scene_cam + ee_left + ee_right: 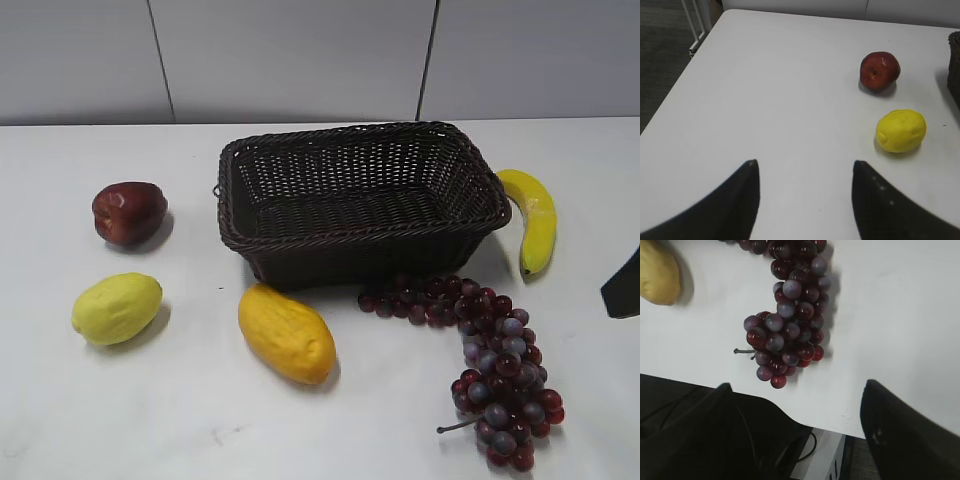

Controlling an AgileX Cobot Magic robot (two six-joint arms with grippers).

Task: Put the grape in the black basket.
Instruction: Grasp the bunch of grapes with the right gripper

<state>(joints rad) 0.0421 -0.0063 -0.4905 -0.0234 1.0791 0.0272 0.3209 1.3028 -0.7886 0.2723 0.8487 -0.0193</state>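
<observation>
The grape (490,365), a long bunch of dark red and purple grapes with a thin stem, lies on the white table in front of and right of the black basket (360,235). The basket is empty. In the right wrist view the grape (787,325) lies just beyond my right gripper (797,390), which is open and empty above the table's front edge. A dark part of the right arm (625,285) shows at the exterior view's right edge. My left gripper (805,167) is open and empty over bare table at the left; it does not show in the exterior view.
A dark red apple (128,212) and a yellow-green lemon (116,307) lie left of the basket. A yellow mango (286,332) lies in front of the basket. A banana (532,215) lies right of the basket. The basket's edge (955,65) shows in the left wrist view.
</observation>
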